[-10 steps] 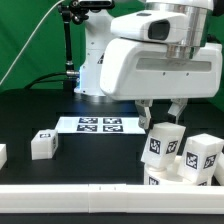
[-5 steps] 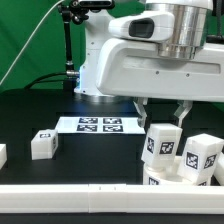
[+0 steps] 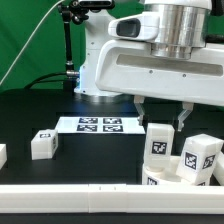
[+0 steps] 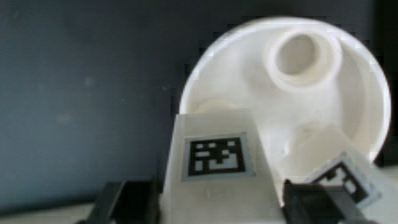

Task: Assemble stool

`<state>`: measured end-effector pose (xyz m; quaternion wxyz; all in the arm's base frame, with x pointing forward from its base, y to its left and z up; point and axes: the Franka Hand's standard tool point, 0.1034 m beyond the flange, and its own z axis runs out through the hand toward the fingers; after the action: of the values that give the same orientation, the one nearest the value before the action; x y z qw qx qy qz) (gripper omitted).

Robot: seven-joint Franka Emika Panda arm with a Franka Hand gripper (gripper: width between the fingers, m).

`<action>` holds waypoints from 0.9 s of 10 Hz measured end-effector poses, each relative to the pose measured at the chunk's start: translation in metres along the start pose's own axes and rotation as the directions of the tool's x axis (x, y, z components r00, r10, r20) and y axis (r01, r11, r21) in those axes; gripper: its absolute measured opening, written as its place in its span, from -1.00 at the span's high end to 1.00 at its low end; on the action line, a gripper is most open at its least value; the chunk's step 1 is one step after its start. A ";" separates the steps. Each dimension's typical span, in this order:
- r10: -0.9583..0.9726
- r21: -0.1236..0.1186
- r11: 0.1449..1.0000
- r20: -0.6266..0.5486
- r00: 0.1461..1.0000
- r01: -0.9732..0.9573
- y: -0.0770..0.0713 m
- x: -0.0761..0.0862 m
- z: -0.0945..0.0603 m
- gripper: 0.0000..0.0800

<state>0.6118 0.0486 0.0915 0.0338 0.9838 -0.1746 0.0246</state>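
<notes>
At exterior view's right, gripper (image 3: 163, 113) clamped on stool leg (image 3: 159, 145); seat (image 4: 285, 85) beneath.

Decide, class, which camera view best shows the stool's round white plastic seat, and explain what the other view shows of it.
The wrist view shows the round white plastic seat best: its disc face and hole fill the picture behind a tagged leg. The exterior view shows only a sliver of it low down, partly hidden behind the white rail.

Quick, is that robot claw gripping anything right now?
Gripper: shut on the white blocky plastic stool leg with a black-and-white tag.
</notes>
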 end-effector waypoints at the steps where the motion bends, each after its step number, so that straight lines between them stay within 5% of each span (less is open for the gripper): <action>1: 0.101 0.017 0.995 -0.006 0.995 -0.101 -0.001 0.000 0.000 0.17; 5: 0.505 0.083 0.861 -0.004 0.863 -0.503 -0.006 -0.001 0.001 0.16; 9: 0.786 0.096 0.608 0.069 0.615 -0.788 -0.017 -0.006 0.000 0.16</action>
<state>0.6123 0.0669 0.0901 -0.0395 0.8076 -0.5872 0.0374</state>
